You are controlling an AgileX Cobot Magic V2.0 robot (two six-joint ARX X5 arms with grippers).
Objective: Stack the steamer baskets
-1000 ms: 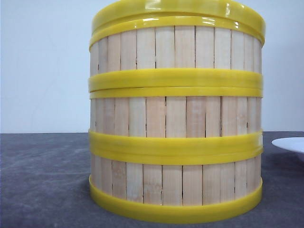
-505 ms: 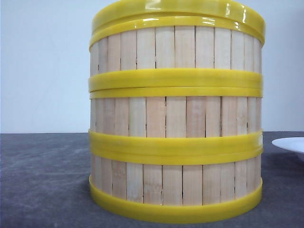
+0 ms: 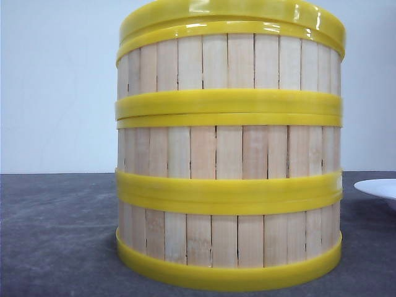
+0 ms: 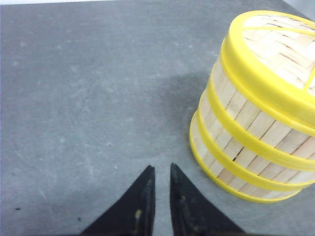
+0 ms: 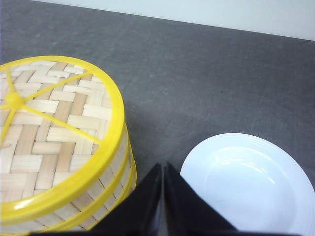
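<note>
Front view: I see steamer baskets (image 3: pixel 229 161) stacked three high, lid (image 3: pixel 232 15) on top, mid-table.
Left gripper (image 4: pixel 162 169): nearly closed, empty.
Right gripper (image 5: pixel 163 168): closed, empty.
Risk: I judge careless retreat could topple stack or strike white plate (image 5: pixel 248 184).

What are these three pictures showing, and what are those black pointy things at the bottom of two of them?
A robot with two arms took them. One camera looks forward over the table. The other two sit on the robot's wrists, looking down past its fingers.

The black pointy things are its pinchers: the left gripper and the right gripper. Both are closed and hold nothing.

The big yellow and wooden tower is a stack of three steamer baskets, round boxes for steaming food. A woven lid with a yellow rim sits on top. From the front, the stack fills most of the picture.

Beside the stack lies a white plate with nothing on it.
</note>
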